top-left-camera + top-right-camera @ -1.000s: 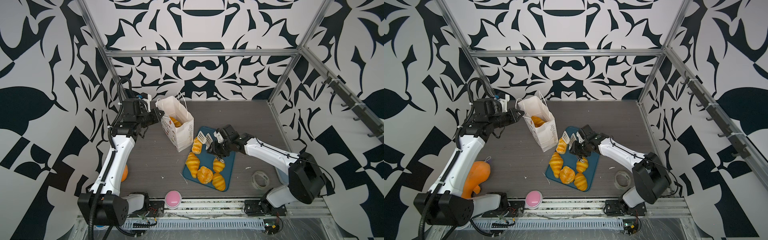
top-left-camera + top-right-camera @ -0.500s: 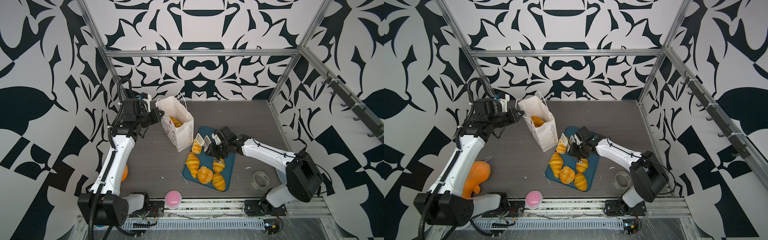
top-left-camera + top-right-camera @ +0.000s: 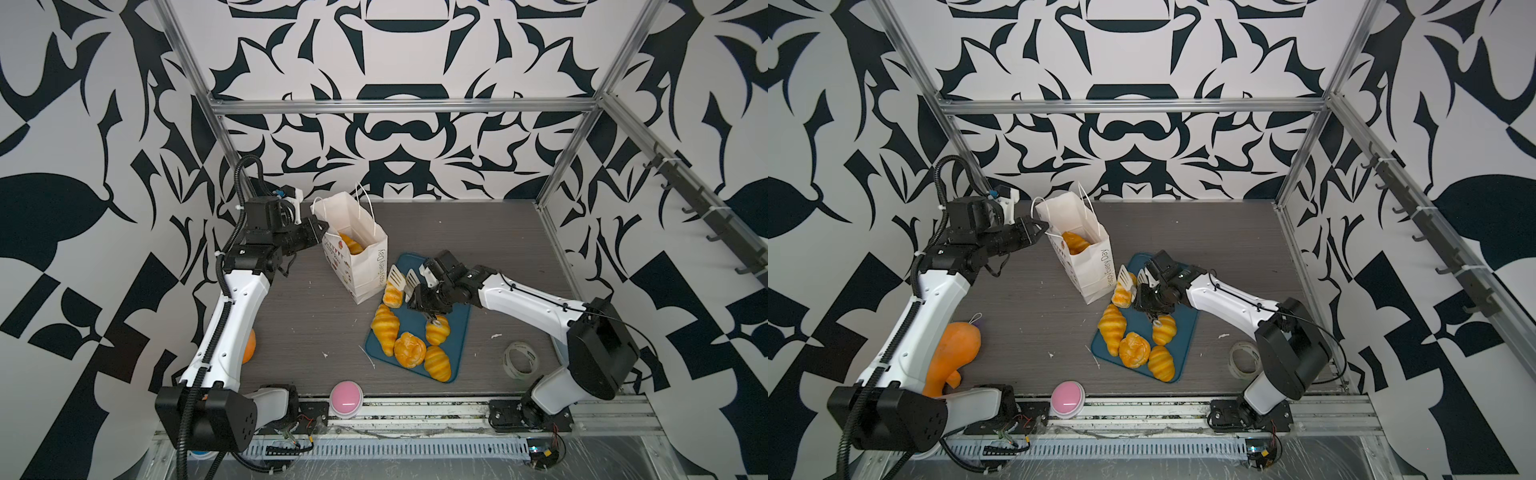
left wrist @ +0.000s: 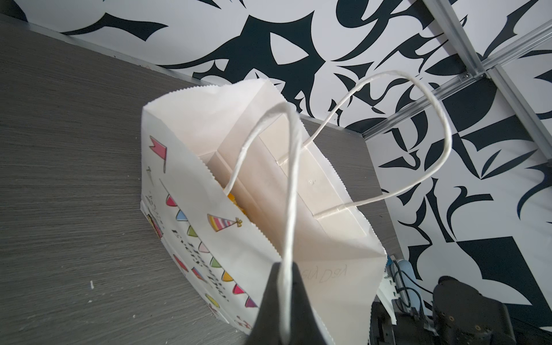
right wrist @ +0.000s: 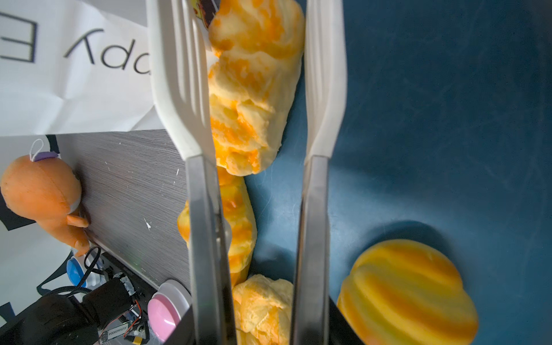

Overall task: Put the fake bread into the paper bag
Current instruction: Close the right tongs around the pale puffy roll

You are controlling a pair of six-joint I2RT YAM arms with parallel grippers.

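The white paper bag [image 3: 357,257] [image 3: 1090,270] stands upright at the back left, mouth open, with fake bread [image 3: 351,245] inside. My left gripper [image 3: 322,227] [image 4: 286,268] is shut on the bag's near cord handle [image 4: 291,179]. My right gripper [image 3: 415,306] [image 5: 251,30] carries white-tipped tongs, open, straddling a pale golden loaf [image 3: 392,295] [image 5: 251,89] at the blue tray's [image 3: 457,324] corner beside the bag. One blade touches the loaf. Two croissants [image 3: 385,328] [image 3: 437,363], a round bun [image 3: 409,349] and a small pastry [image 3: 437,330] lie on the tray.
A pink button [image 3: 346,394] sits at the front edge. A tape roll [image 3: 517,359] lies front right. An orange plush toy [image 3: 955,353] rests behind my left arm. Patterned walls and metal frame rails close in the table.
My right gripper has shifted slightly left toward the bag, keeping the tongs over the loaf. The left gripper and the bag have stayed put.
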